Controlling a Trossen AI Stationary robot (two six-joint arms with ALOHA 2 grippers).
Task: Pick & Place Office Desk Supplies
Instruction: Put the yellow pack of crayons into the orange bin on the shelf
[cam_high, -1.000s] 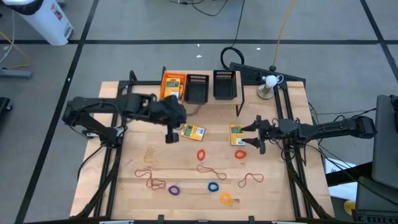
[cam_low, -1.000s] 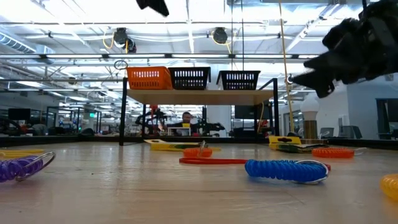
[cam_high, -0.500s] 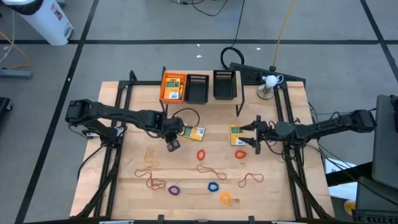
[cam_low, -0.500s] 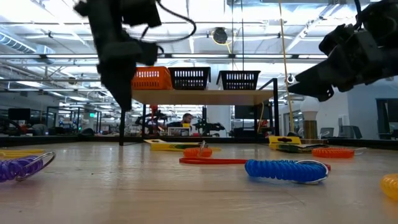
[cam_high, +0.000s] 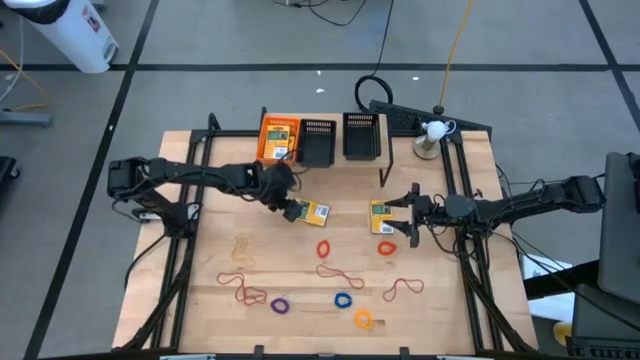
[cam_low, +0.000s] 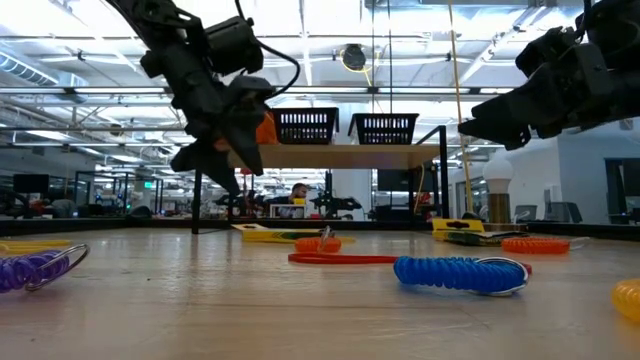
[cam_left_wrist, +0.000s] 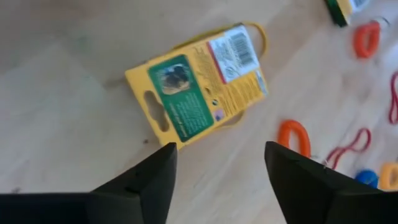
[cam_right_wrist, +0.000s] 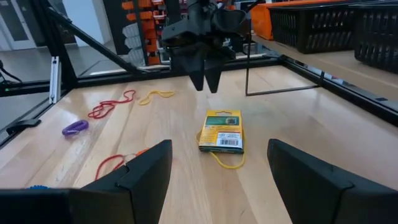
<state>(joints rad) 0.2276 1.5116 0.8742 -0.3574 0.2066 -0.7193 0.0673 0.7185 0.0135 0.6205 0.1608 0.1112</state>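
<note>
Early stage, by the look of it. Inside the orange tray, well beyond the left end effector: at least one yellow packet with a green label; exact count impossible to tell. Both black trays apparently bare.

Just ahead of the left end effector: a second packet flat on the counter, not gripped. Fingers spread apart, nothing between them.

Just ahead of the right end effector: a third packet, also flat on the counter. Fingers likewise apart and holding nothing.

Farther out, on the near side of both end effectors, loose on the counter: two orange-red rings, a purple ring, a blue ring, a yellow ring, and several red rubber bands.

Most of the sorting left to do.
</note>
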